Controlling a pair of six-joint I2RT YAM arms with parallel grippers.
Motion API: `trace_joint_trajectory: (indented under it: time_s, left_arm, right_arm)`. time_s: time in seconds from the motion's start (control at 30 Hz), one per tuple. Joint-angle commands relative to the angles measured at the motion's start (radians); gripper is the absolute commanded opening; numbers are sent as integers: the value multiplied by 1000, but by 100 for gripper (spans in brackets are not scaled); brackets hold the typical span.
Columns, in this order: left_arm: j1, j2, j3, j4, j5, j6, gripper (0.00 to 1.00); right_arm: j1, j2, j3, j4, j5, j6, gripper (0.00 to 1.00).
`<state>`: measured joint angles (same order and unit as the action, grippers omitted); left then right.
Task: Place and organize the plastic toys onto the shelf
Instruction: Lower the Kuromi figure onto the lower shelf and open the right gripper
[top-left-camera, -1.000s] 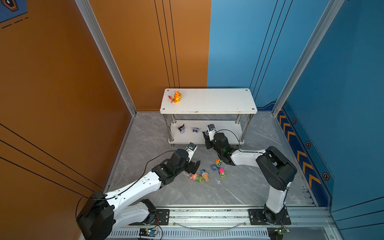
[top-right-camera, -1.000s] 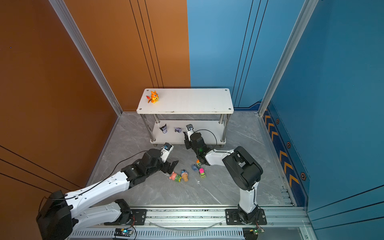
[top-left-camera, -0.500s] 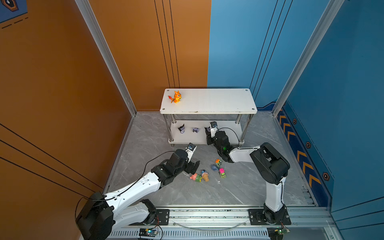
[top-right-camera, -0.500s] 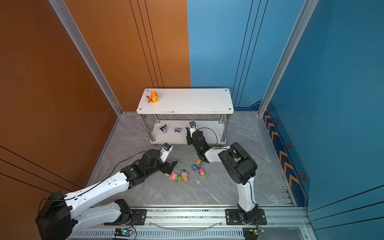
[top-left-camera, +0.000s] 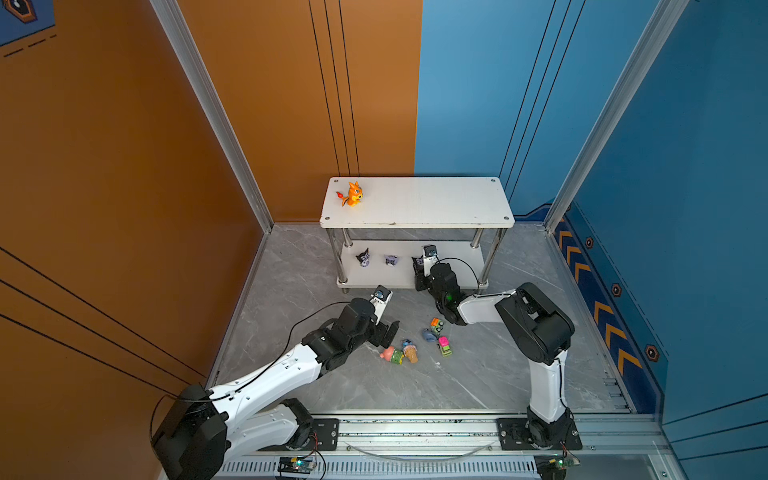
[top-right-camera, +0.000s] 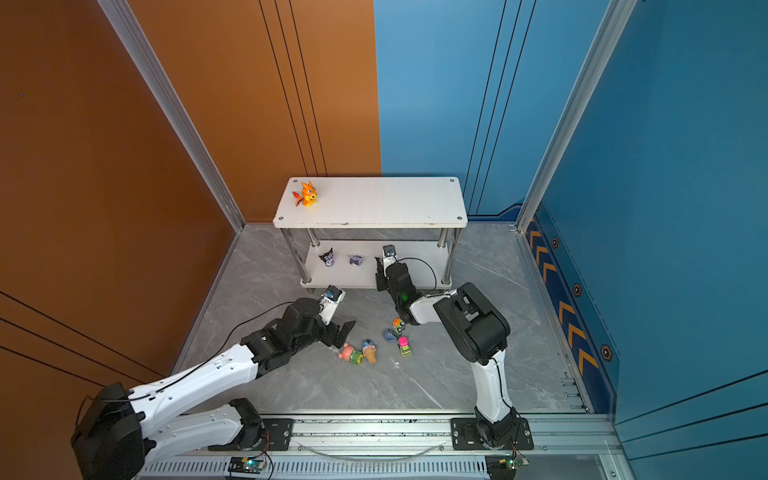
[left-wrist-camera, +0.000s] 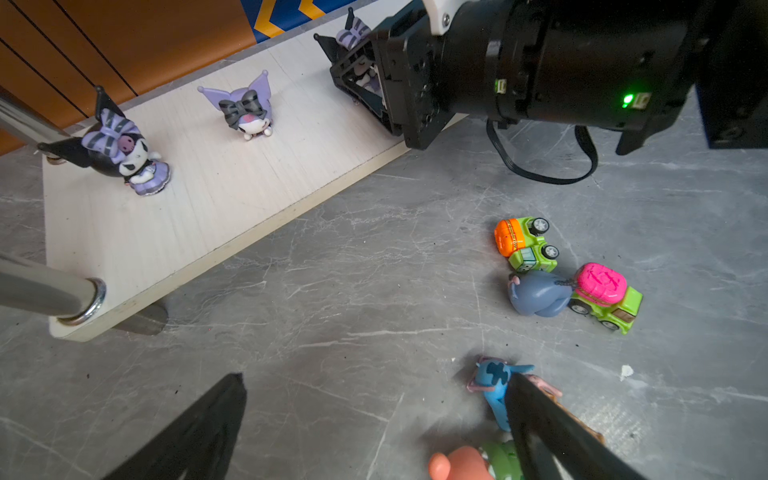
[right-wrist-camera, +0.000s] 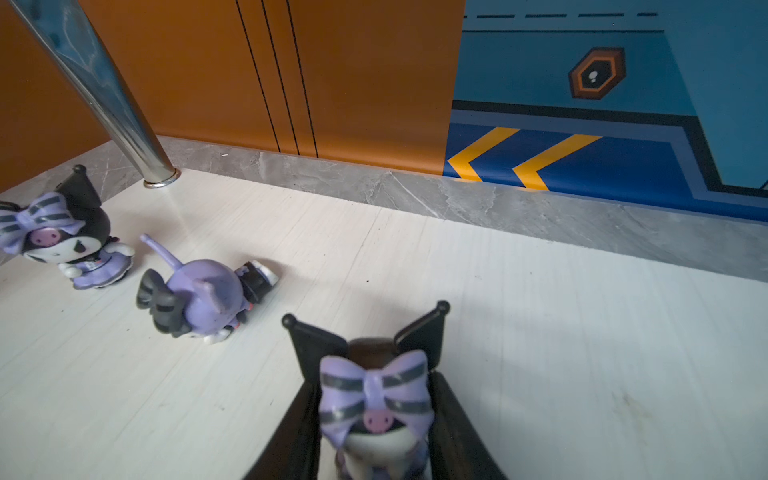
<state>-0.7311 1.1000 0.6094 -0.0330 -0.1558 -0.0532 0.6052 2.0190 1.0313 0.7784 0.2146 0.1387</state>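
Placement step, by my read: third imp (right-wrist-camera: 376, 399) onto the shelf (top-left-camera: 415, 203).

Top views: the right gripper (top-left-camera: 420, 266) reaches in over the lower board (top-left-camera: 386, 276), under the top one. The orange dragon (top-left-camera: 352, 194) stands on top, near a corner. My left gripper (top-left-camera: 386, 332) hovers wide open and empty, just beside the loose toys on the floor (top-left-camera: 316, 266). What the right one holds is too small to read here.

Left wrist cam: standing imp (left-wrist-camera: 120, 149) and tipped imp (left-wrist-camera: 245, 110) sit on the lower board, apart. The right arm's body hides most of the third imp; can't tell if its base touches. On the floor, orange car (left-wrist-camera: 523, 243), donkey (left-wrist-camera: 538, 297) and pink car (left-wrist-camera: 602, 295) bunch together; blue cone creature (left-wrist-camera: 494, 374) and pink bear (left-wrist-camera: 457, 463) sit partly behind my left finger (left-wrist-camera: 552, 428).

Right wrist cam: jaws clamped on the third imp, upright, bow twd cam; feet cut off at frame edge. Next, I reckon: lower till seated, release gently, back out w/o clipping the tipped imp or the chrome leg (right-wrist-camera: 104, 91).
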Motion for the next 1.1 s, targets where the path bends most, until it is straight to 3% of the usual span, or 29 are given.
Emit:
trace_joint_trajectory:
  time_s: [0.0,0.57,0.87,1.07]
  left_arm:
    - [11,-5,-14,6,4,-10,99]
    - [13,-2,-10,6,7,-9,99]
    - [12,-12,-13,3,8,-11,99]
    - [11,-22,-14,1,6,-11,99]
  right_arm:
    - [-9,6,3,35,5,30,33]
    - [-21,-30,-51,31,2,73,49]
    - [-21,-56,-76,6,-4,80,63]
    - [-21,-122,-135,-12,-17,96,65]
